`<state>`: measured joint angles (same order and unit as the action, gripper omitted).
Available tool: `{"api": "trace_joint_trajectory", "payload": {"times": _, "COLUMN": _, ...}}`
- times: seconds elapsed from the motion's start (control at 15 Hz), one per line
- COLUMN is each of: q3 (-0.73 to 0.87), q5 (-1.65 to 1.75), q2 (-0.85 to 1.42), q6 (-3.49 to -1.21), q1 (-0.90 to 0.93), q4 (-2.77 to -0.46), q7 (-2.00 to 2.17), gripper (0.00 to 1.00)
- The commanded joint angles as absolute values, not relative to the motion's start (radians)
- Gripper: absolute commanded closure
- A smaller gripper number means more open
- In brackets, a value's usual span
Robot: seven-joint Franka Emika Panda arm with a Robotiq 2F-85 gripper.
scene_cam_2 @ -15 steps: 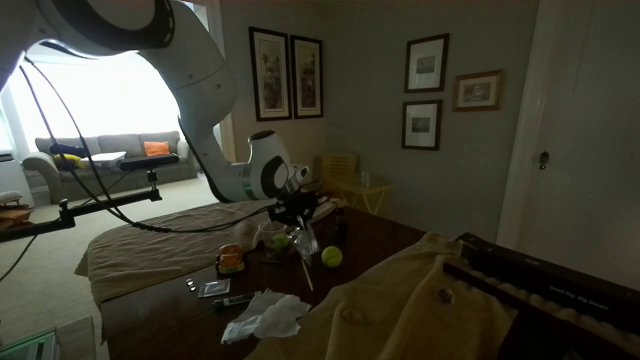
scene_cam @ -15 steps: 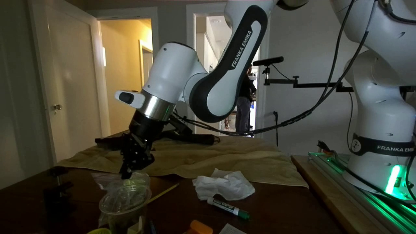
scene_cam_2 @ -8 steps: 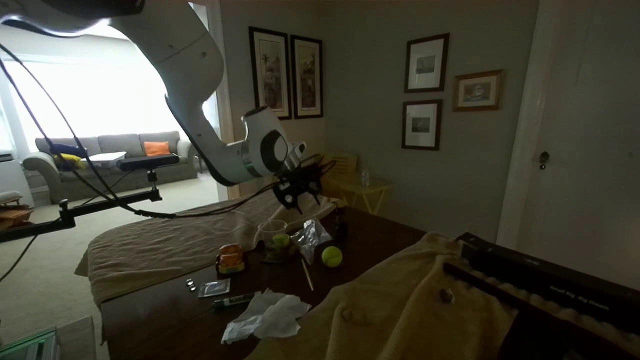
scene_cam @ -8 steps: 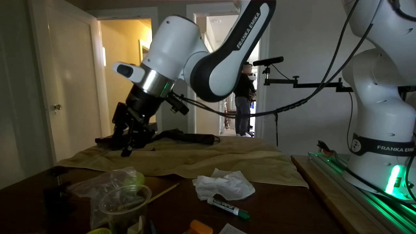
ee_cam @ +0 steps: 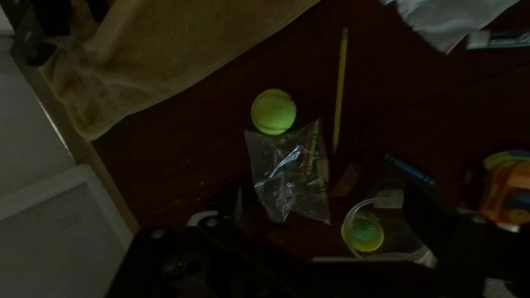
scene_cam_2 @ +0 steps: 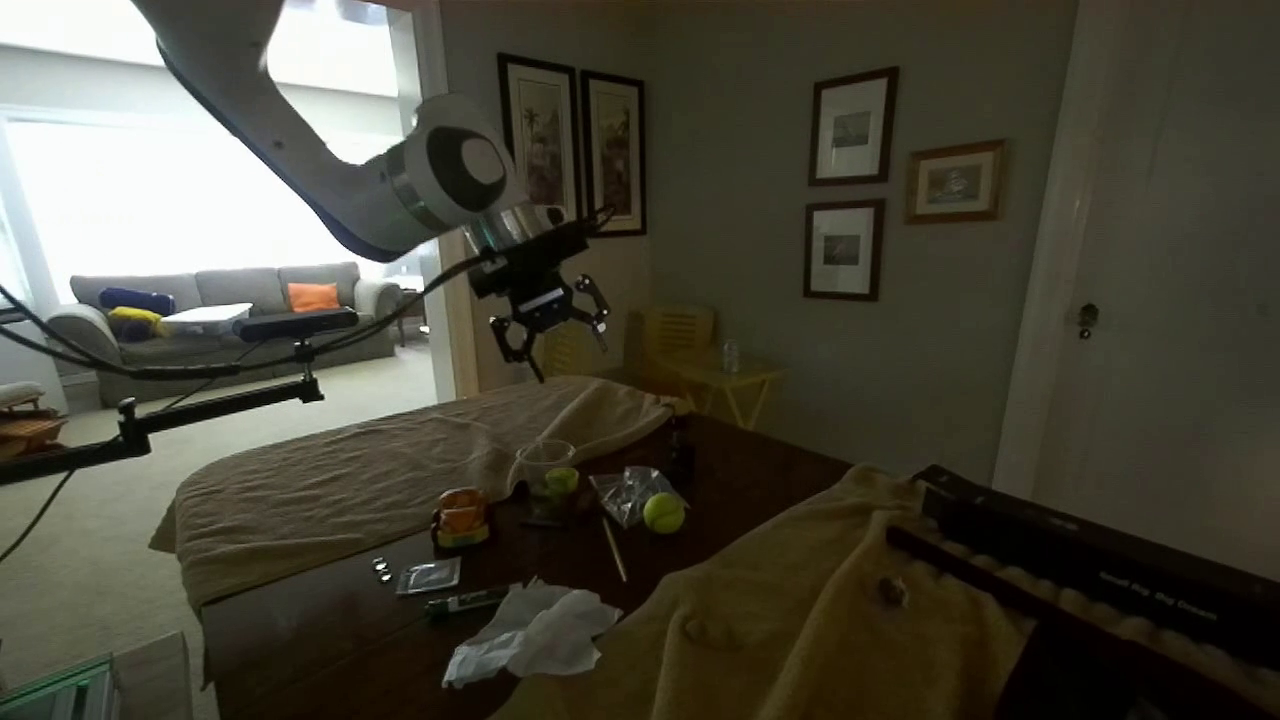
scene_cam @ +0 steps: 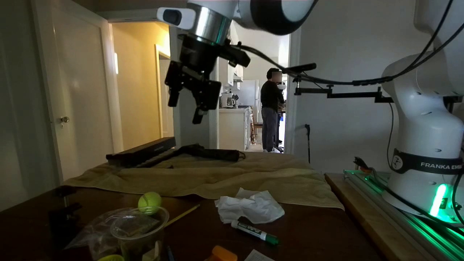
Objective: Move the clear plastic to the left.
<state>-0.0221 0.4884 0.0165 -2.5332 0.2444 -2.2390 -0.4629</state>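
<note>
The clear plastic is a crumpled see-through bag [ee_cam: 285,186] lying on the dark table, with several crayons showing in it in the wrist view. Its upper edge meets the tennis ball [ee_cam: 273,111]. An exterior view shows the bag [scene_cam_2: 622,495] between the clear cup and the ball; elsewhere the bag [scene_cam: 95,230] appears partly behind the cup. My gripper [scene_cam_2: 572,362] hangs well above the table, fingers spread wide and nothing between them. The same wide gap shows in the gripper [scene_cam: 184,113] in an exterior view. Dark fingers frame the wrist view's lower part.
A clear cup [scene_cam_2: 547,485] holding a yellow-green item stands beside the bag. Around it lie a pencil [ee_cam: 340,91], a blue crayon [ee_cam: 410,169] and an orange object [scene_cam_2: 461,517]. White tissue [scene_cam: 250,206] and a green-capped marker [scene_cam: 255,232] lie farther off. A tan cloth [scene_cam: 217,175] covers part of the table.
My gripper has let go of the bag, opened wide and risen high above the table, away from it. The bag has sunk down and flattened beside the ball.
</note>
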Motion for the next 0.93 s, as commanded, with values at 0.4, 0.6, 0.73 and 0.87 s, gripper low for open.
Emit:
{"api": "trace_joint_trajectory", "payload": {"times": 0.4, "q3": -0.097, "q5": 0.182, "q2": -0.115, "q6": -2.316, "q1": 0.214, "q4": -2.299, "q7": -0.504, "gripper": 0.00}}
{"api": "trace_joint_trajectory", "payload": {"times": 0.6, "q3": -0.102, "q5": 0.178, "q2": -0.130, "q6": -2.358, "q1": 0.204, "q4": -2.337, "q7": -0.520, "gripper": 0.00}}
{"api": "trace_joint_trajectory", "payload": {"times": 0.73, "q3": -0.101, "q5": 0.159, "q2": -0.130, "q6": -2.358, "q1": 0.203, "q4": -2.337, "q7": -0.519, "gripper": 0.00}}
{"api": "trace_joint_trajectory", "payload": {"times": 0.87, "q3": -0.101, "q5": 0.157, "q2": -0.130, "q6": -2.358, "q1": 0.203, "q4": -2.337, "q7": -0.518, "gripper": 0.00}}
